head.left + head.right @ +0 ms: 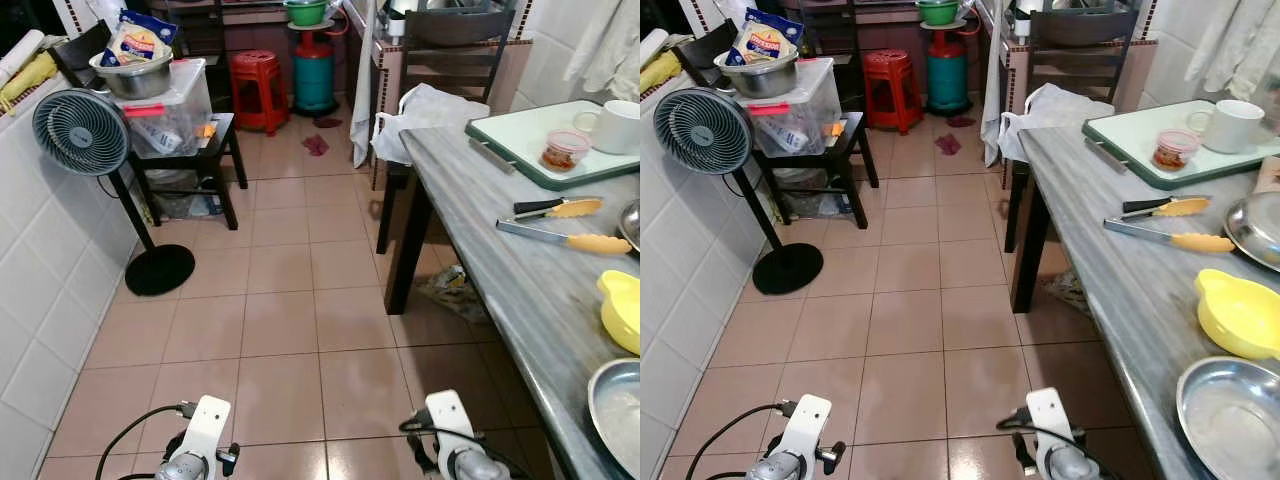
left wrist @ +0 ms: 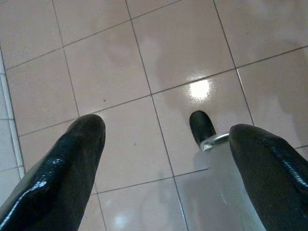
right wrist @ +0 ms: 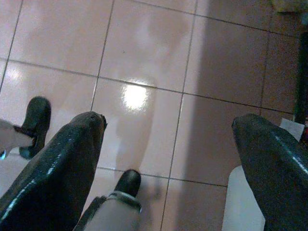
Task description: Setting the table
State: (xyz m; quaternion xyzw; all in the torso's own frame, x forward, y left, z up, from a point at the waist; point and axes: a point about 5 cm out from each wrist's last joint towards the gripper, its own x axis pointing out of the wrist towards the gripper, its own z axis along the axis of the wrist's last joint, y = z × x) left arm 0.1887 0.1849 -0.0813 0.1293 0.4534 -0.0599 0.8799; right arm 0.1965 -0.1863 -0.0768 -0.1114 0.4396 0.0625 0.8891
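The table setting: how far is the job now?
Barely begun. Done: nothing laid out; the yellow bowl, tongs and tray sit loosely on the table. In hand: nothing; left gripper and right gripper hang open over the floor. Left: everything.

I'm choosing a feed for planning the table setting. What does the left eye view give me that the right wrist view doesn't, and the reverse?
Left eye view: the grey table with a green-rimmed tray carrying a white mug, two yellow-tipped utensils and a yellow bowl, plus a standing fan. Right wrist view: the right gripper, open, its fingers spread above the floor. Shared: the pinkish floor tiles.
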